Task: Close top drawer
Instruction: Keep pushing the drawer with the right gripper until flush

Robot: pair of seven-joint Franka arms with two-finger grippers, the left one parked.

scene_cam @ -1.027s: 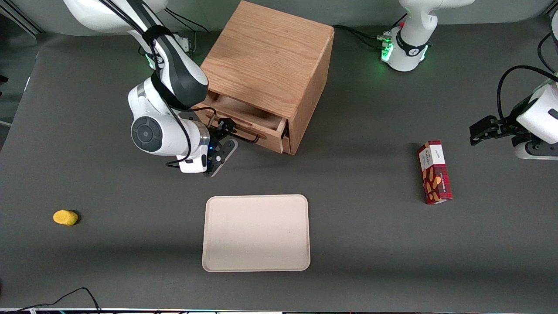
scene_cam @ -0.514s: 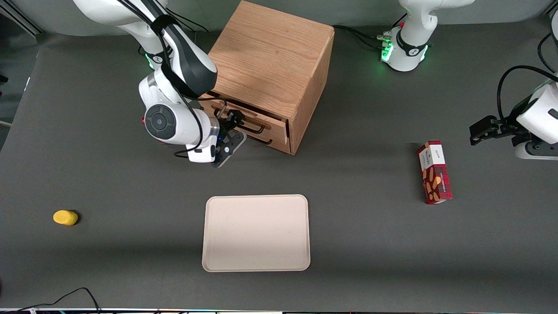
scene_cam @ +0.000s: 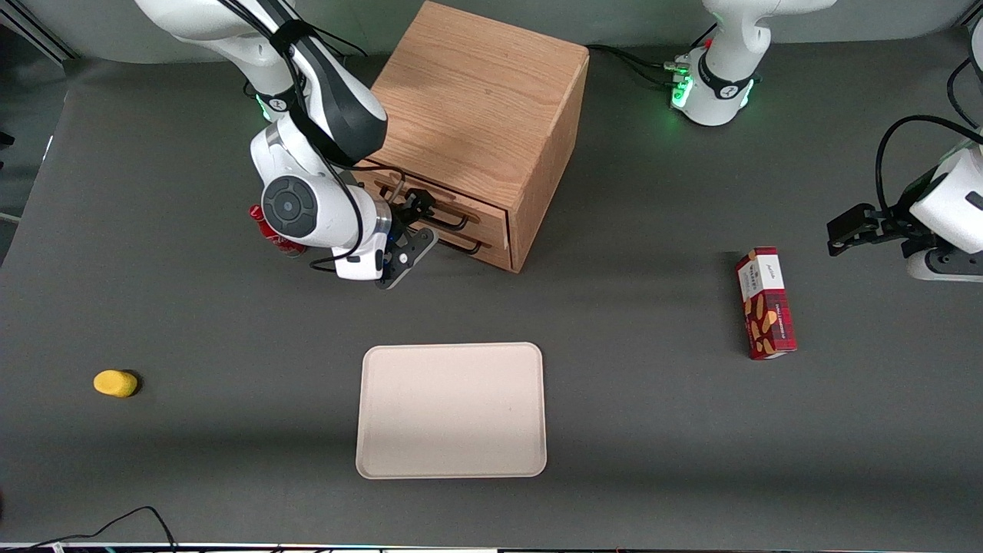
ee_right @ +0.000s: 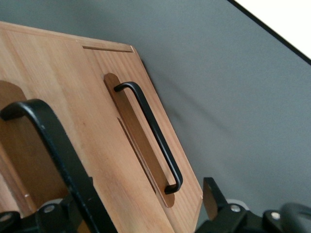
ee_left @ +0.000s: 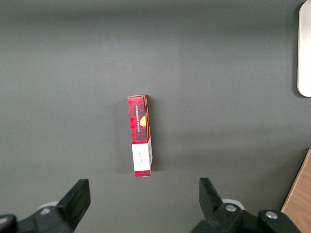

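The wooden cabinet (scene_cam: 476,100) stands near the working arm's base. Its top drawer (scene_cam: 485,217) sits pushed in, with none of its inside showing and its front about level with the lower drawer (scene_cam: 488,250). My right gripper (scene_cam: 420,216) is open and sits right at the drawer fronts, at the height of the top drawer's black handle (scene_cam: 448,222). In the right wrist view this handle (ee_right: 53,145) runs close past the open gripper (ee_right: 146,211), and one fingertip (ee_right: 214,199) shows beside the lower drawer's handle (ee_right: 151,141).
A beige tray (scene_cam: 451,411) lies nearer the front camera than the cabinet. A red snack box (scene_cam: 765,303) (ee_left: 140,136) lies toward the parked arm's end. A yellow object (scene_cam: 115,382) and a red object (scene_cam: 267,230) partly hidden by the arm lie toward the working arm's end.
The top drawer has gone from pulled out with its inside showing to pushed in. The gripper moved toward the cabinet with it.
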